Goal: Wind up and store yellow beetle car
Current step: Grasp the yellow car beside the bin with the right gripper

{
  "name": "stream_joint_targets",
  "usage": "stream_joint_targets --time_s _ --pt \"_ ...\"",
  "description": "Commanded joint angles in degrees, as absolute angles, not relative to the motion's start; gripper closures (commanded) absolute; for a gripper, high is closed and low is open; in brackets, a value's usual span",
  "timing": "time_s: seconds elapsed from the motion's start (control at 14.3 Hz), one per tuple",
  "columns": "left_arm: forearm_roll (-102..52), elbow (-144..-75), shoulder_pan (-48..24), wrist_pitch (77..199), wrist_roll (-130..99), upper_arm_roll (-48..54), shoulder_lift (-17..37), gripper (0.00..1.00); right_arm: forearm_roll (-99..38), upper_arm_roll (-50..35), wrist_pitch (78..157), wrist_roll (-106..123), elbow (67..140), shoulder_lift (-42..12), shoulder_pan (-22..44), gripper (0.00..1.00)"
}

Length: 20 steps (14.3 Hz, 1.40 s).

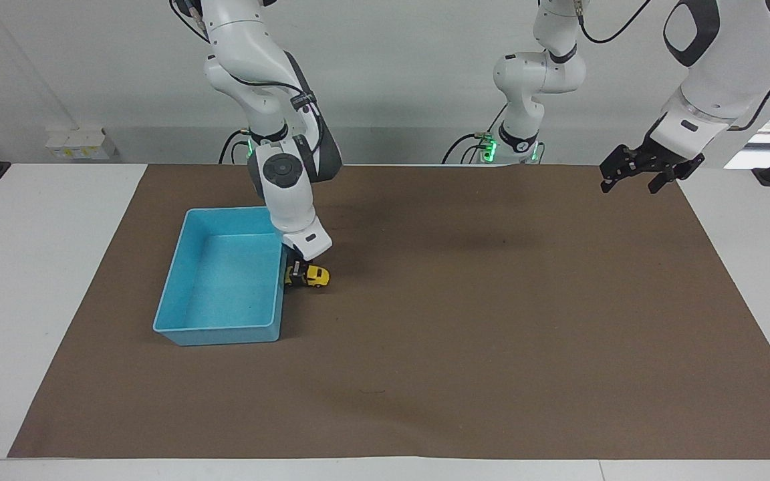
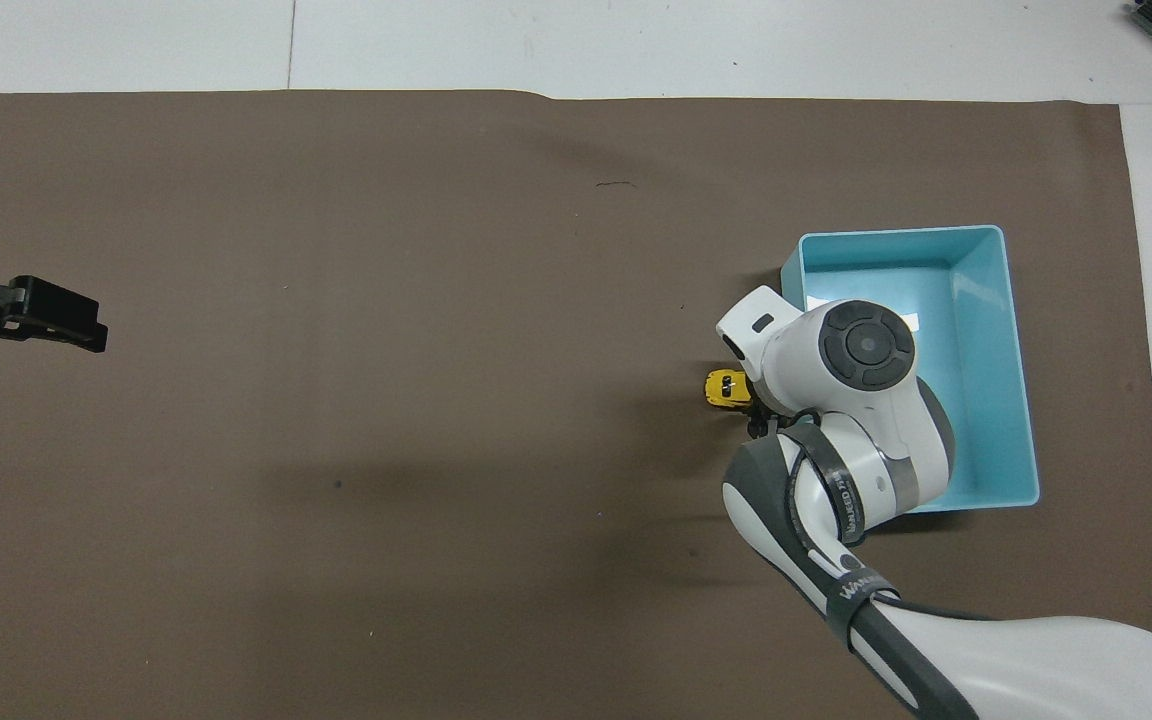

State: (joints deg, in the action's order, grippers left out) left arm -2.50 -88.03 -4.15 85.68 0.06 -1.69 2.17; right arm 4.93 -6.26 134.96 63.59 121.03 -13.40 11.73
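The yellow beetle car stands on the brown mat beside the light blue bin, on the bin's side toward the left arm's end. My right gripper is down at the car's bin-side end, over its rear half. In the overhead view the right arm's wrist hides part of the car and part of the bin. The bin holds nothing that I can see. My left gripper waits open and empty, raised over the mat's edge at the left arm's end.
The brown mat covers most of the white table. The bin's wall stands right next to the car and the right gripper.
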Motion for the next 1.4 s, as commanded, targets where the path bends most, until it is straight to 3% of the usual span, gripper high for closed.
stream_joint_targets --time_s 0.0,0.14,0.49,0.91,1.33 --pt "-1.3 -87.2 -3.3 85.4 0.9 -1.1 2.2 0.0 5.9 -6.3 136.1 64.5 121.6 -13.4 11.5 0.86" --pt "-1.3 -87.2 -3.3 85.4 0.9 -1.1 2.2 0.0 5.9 -6.3 135.7 64.6 120.9 -13.9 11.6 0.95" --pt "-1.3 -87.2 -3.3 85.4 0.9 -1.1 2.2 0.0 5.8 -6.3 134.2 63.2 116.7 -14.8 13.9 0.97" --pt "-1.3 -87.2 -3.3 85.4 0.9 -1.1 2.2 0.0 5.6 -6.6 124.3 61.5 109.8 -13.9 14.2 0.98" --pt "-1.3 -87.2 -3.3 85.4 0.9 -1.1 2.2 0.0 5.3 -6.6 117.2 61.9 107.8 -9.6 13.3 0.98"
